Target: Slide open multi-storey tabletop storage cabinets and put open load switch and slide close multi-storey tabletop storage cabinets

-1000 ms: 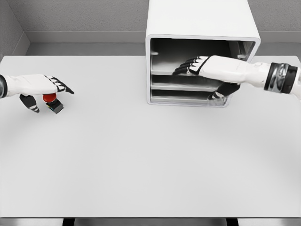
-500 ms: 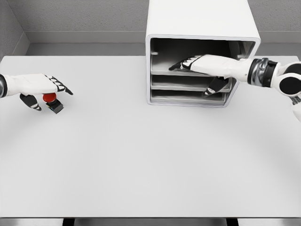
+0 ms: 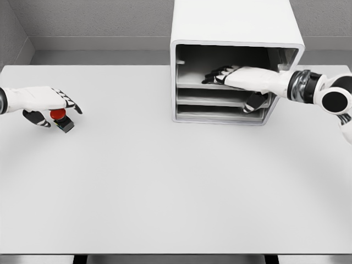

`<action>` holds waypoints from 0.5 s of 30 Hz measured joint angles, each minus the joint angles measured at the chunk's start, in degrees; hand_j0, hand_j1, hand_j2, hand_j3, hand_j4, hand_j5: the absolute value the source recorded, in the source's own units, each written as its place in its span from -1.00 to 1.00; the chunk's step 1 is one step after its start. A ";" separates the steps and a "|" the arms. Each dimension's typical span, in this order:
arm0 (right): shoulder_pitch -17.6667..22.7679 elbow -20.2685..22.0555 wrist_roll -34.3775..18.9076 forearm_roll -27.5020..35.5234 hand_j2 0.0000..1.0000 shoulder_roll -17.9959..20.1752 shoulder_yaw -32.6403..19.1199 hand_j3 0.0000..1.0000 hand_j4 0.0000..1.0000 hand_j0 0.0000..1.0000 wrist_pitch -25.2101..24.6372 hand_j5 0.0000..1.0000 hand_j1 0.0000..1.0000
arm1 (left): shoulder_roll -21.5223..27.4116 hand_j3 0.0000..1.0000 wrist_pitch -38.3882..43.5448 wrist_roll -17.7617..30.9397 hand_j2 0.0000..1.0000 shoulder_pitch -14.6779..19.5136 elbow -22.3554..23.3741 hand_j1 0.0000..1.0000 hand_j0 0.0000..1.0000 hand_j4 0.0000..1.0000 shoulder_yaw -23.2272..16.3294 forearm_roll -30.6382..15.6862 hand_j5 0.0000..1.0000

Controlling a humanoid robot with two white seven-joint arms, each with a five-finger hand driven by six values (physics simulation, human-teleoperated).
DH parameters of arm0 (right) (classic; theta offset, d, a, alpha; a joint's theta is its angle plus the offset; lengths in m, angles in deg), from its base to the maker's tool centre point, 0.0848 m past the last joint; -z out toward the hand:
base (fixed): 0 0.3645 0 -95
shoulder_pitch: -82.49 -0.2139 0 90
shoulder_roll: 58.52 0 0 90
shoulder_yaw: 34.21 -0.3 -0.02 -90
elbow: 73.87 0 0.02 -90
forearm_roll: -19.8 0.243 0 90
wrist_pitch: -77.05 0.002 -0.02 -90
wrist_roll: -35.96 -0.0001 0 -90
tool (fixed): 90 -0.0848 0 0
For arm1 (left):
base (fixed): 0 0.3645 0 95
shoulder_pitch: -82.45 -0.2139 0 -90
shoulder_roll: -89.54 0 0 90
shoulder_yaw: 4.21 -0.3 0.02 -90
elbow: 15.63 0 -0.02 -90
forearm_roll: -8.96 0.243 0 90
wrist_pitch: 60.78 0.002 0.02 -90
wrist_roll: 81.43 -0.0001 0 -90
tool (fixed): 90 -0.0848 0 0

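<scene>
Left hand [image 3: 45, 104] around switch [image 3: 60, 119]; right hand [image 3: 242, 80] inside cabinet [image 3: 236, 33]

White multi-storey storage cabinet [image 3: 236, 33] upright at table's rear, front open, three shelves showing. Load switch [image 3: 60, 119], red knob on black base, tilted, far left.

One storage cabinet [image 3: 236, 38] stands on one table [image 3: 165, 187], showing three open tiers. One load switch [image 3: 60, 118] lies far left of the cabinet. Two hands appear.
</scene>
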 measured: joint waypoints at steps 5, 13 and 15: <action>0.88 4.30 -0.18 -0.75 1.00 2.43 0.07 1.00 1.00 1.00 0.84 1.00 1.00 | 0.03 0.48 -0.01 -0.01 0.48 -0.18 0.01 0.48 0.48 0.48 -0.06 0.03 0.48; 3.17 10.61 -0.27 0.89 1.00 6.09 -0.21 1.00 1.00 1.00 1.22 1.00 1.00 | 0.19 0.24 -0.02 -0.02 0.24 -0.17 0.01 0.24 0.24 0.24 -0.11 0.04 0.24; 3.61 11.51 -0.27 1.13 1.00 6.75 -0.52 1.00 1.00 1.00 1.29 1.00 1.00 | 0.20 0.12 -0.02 -0.02 0.12 -0.18 -0.01 0.12 0.12 0.12 -0.12 0.03 0.12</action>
